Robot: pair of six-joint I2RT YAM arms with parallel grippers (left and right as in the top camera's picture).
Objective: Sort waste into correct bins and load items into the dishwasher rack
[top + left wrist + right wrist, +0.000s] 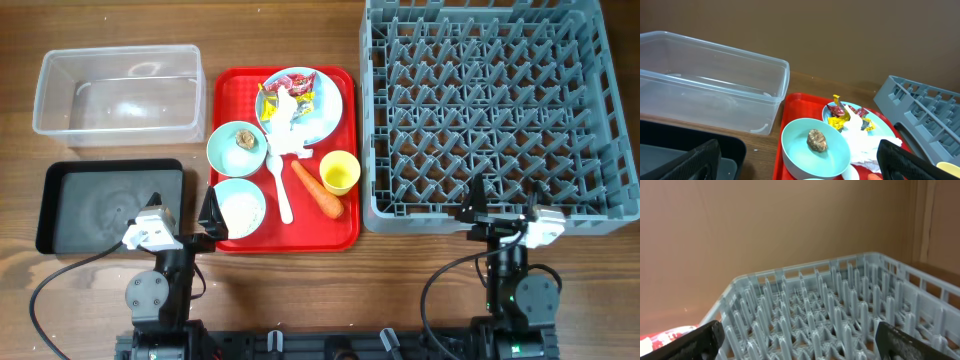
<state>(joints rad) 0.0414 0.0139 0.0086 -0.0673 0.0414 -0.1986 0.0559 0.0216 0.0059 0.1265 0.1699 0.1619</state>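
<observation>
A red tray (345, 235) holds the load. On it a light blue plate (328, 110) carries red and yellow wrappers (298, 84) and crumpled tissue (286, 128). One bowl (226, 152) holds a brownish lump (244, 138); it also shows in the left wrist view (816, 140). A second bowl (240, 208) holds rice. A white spoon (281, 190), a carrot (317, 189) and a yellow cup (339, 172) lie beside them. The clear tub (118, 90) and black tray (110, 205) sit left. The grey rack (497, 110) sits right. My left gripper (205, 220) and right gripper (500, 205) are open and empty.
Black cables loop from both arm bases at the front edge of the wooden table. The rack's front wall stands below my right gripper. A brown wall backs the table in both wrist views.
</observation>
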